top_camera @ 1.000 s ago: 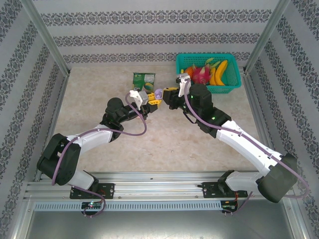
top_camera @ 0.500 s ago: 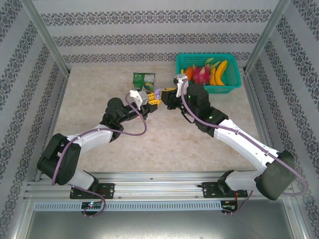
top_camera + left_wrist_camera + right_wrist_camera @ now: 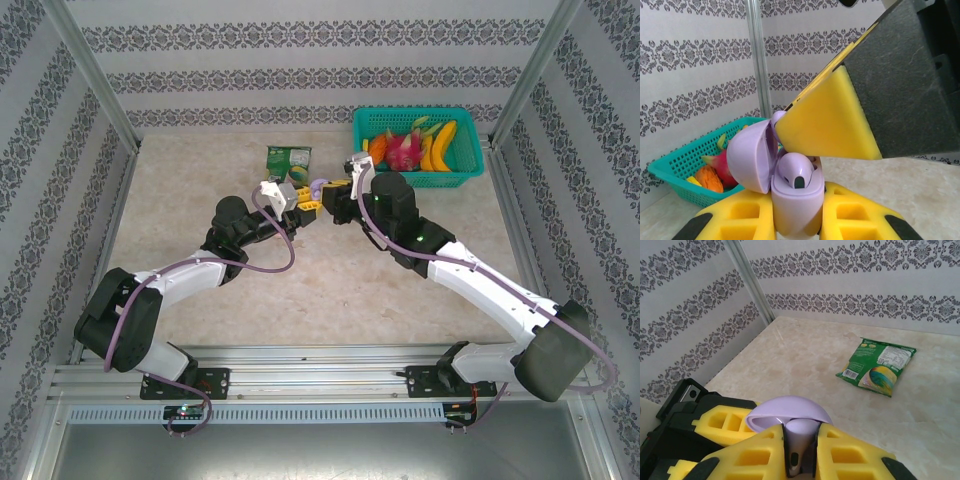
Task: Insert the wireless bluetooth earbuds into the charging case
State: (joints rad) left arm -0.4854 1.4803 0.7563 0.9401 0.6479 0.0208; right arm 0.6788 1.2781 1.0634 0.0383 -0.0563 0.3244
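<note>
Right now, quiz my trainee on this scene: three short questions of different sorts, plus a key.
1. True or false: the lilac charging case in the left end effector has its lid shut.
2. The right end effector has between its fingers: A a lilac earbud, B a coin, C a battery?
3. Fill in: the green snack packet lies on the ____.
Key: 1 false; 2 A; 3 table.

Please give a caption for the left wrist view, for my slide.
Left hand grips the open lilac charging case while the right hand seats a lilac earbud inside.
</note>
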